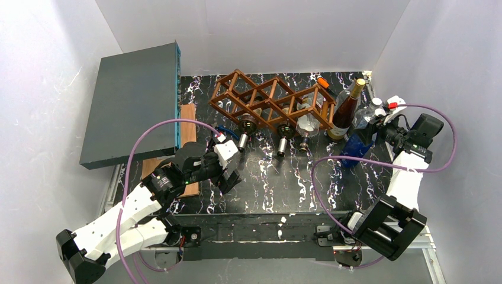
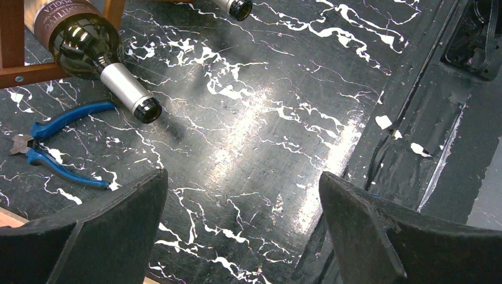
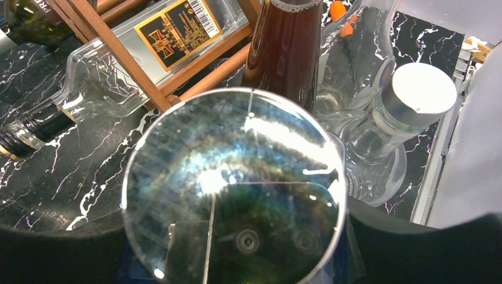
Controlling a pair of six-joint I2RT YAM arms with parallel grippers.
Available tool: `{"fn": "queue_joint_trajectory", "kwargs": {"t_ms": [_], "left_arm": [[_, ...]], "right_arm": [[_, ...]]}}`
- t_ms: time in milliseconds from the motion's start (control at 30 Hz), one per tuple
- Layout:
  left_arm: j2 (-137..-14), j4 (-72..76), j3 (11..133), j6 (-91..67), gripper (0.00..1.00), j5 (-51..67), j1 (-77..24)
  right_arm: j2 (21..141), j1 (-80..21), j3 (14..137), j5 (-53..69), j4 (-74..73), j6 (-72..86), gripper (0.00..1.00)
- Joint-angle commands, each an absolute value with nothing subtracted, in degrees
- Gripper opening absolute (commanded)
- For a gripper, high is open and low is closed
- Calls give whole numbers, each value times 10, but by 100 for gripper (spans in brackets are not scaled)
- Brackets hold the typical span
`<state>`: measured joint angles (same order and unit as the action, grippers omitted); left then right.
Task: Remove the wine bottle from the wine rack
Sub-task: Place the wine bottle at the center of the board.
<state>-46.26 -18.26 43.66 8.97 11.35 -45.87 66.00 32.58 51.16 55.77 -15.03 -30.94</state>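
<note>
Right claw grips wine bottle (blue) beside wine rack.

Wine rack: brown wood, smooth, faint sheen.
Table top under the rack: black with white marble veining, glossy, scuffed.
Dark wine bottle in the rack: glossy dark glass, matt silver foil on the neck.
Clear bottle in the rack: transparent glass, printed paper label.
Pliers beside the rack: blue plastic-looking grips, dull metal head.
Flat box left of the rack: matt grey.
</note>
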Motion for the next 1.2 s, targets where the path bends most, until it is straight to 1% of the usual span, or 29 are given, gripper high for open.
{"fn": "queue_joint_trajectory", "kwargs": {"t_ms": [0, 100, 200, 300, 433, 800, 867, 967, 1033, 1067, 1167], "left_arm": [[-448, -187, 435, 97, 98, 118, -457], [-447, -187, 435, 97, 98, 118, -457], [-446, -187, 435, 97, 98, 118, -457], [-447, -187, 435, 98, 98, 117, -457], [-448, -187, 434, 98, 98, 116, -457], [-456, -187, 434, 100, 98, 114, -457], [-457, -187, 434, 100, 98, 114, -457], [-459, -187, 434, 100, 98, 114, -457], [-459, -187, 434, 100, 98, 114, -457], [-459, -187, 434, 100, 98, 114, -457], [-458, -187, 434, 100, 98, 114, -456]], "right_arm": [[662, 329, 518, 574, -120, -318, 48], [661, 330, 511, 579, -83, -302, 37], [665, 330, 506, 584, -37, -272, 29], [676, 331, 501, 592, 19, -231, 24], [686, 331, 493, 600, 84, -188, 23], [719, 331, 484, 607, 195, -121, 23], [724, 332, 483, 608, 199, -118, 25], [730, 331, 486, 616, 182, -124, 32], [731, 331, 493, 619, 148, -147, 42], [730, 332, 496, 618, 128, -158, 49], [732, 332, 514, 613, 55, -197, 74]]}}
